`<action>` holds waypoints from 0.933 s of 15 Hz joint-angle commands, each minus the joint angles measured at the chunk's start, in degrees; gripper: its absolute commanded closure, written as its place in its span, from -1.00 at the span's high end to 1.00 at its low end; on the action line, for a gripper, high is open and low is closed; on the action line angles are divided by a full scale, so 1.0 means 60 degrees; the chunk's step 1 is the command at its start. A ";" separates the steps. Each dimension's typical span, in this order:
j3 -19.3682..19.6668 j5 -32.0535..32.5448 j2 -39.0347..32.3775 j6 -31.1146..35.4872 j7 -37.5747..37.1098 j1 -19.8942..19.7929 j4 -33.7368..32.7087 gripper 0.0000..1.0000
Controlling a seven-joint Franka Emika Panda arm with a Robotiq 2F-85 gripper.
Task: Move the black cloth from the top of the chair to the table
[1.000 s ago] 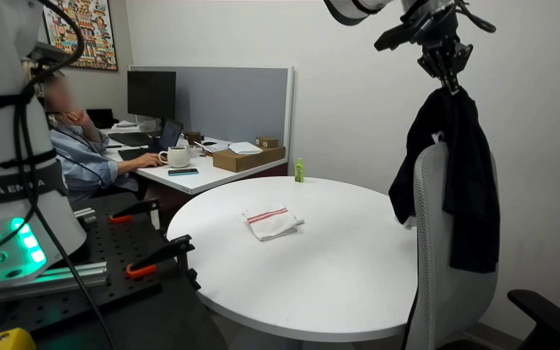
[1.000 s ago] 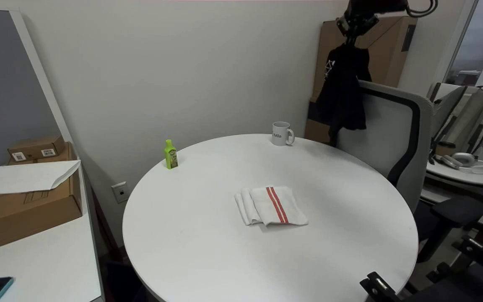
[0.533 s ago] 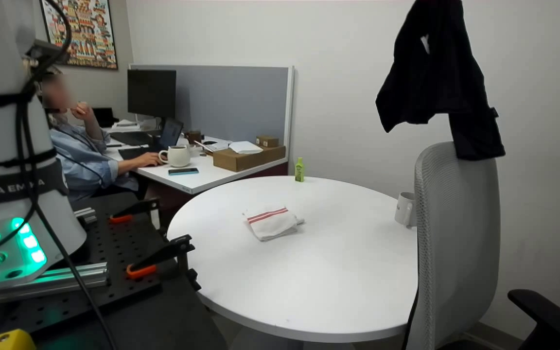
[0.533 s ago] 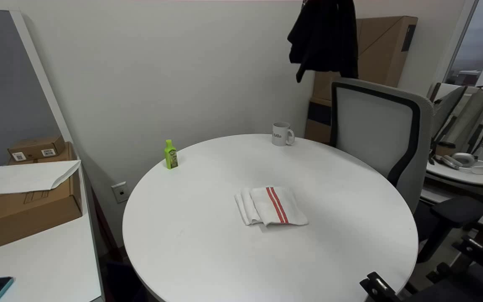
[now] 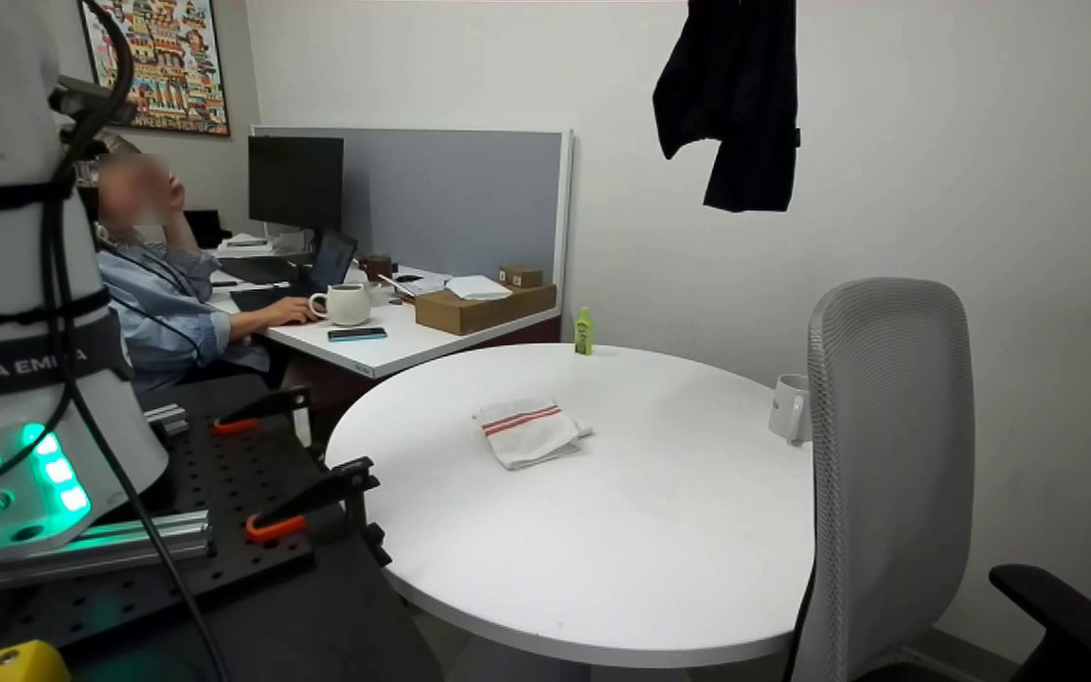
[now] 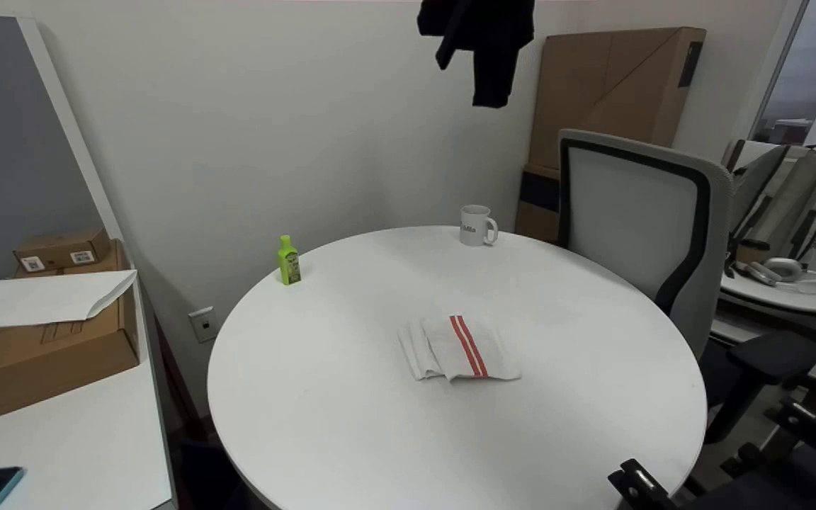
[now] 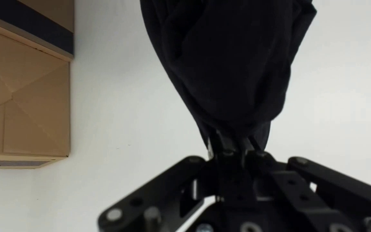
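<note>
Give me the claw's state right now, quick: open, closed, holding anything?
Claw: closed, holding the black garment, which hangs in the air in both exterior views.

White arm (image 5: 4, 256), green lights (image 5: 60, 470), screw-studded black hand (image 7: 232, 143)

A black cloth (image 6: 491, 34) hung beneath the claw (image 7: 232, 145), clear of the chair (image 6: 638, 212); farther below the claw, a striped towel (image 6: 463, 347), mug (image 6: 473, 227) and green bottle (image 6: 288, 263) sat on the table (image 6: 351, 425).
</note>
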State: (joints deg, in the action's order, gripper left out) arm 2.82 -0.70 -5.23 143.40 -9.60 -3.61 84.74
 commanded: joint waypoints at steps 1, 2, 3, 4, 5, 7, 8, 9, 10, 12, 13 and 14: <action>-0.0030 -0.0086 -0.0075 -0.0078 0.0014 0.0025 -0.0007 -0.98; -0.0002 -0.0038 -0.0124 -0.0055 -0.0032 0.0006 0.0129 -0.98; 0.0021 0.0012 -0.0142 -0.0005 -0.0079 -0.0010 0.0306 -0.98; 0.0043 0.0017 -0.0169 0.0029 -0.0090 -0.0042 0.0546 -0.98; 0.0124 0.0047 -0.0209 0.0024 -0.0102 -0.0022 0.0720 -0.98; 0.0192 0.0099 -0.0180 0.0087 -0.0093 -0.0051 0.1321 -0.98; 0.0241 0.0173 -0.0119 0.0165 -0.0129 -0.0064 0.1689 -0.98; 0.0275 0.0188 -0.0080 0.0218 -0.0148 -0.0070 0.1971 -0.98; 0.0311 0.0148 0.0006 0.0278 -0.0158 -0.0087 0.2330 -0.98; 0.0457 0.0353 0.0193 0.0620 -0.0570 -0.0097 0.3089 -0.98; 0.0523 0.0435 0.0267 0.0791 -0.0757 -0.0102 0.3414 -0.98; 0.0639 0.0623 0.0393 0.1071 -0.1181 -0.0106 0.3864 -0.98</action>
State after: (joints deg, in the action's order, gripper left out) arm 5.30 0.20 -6.86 145.89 -11.45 -4.33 100.17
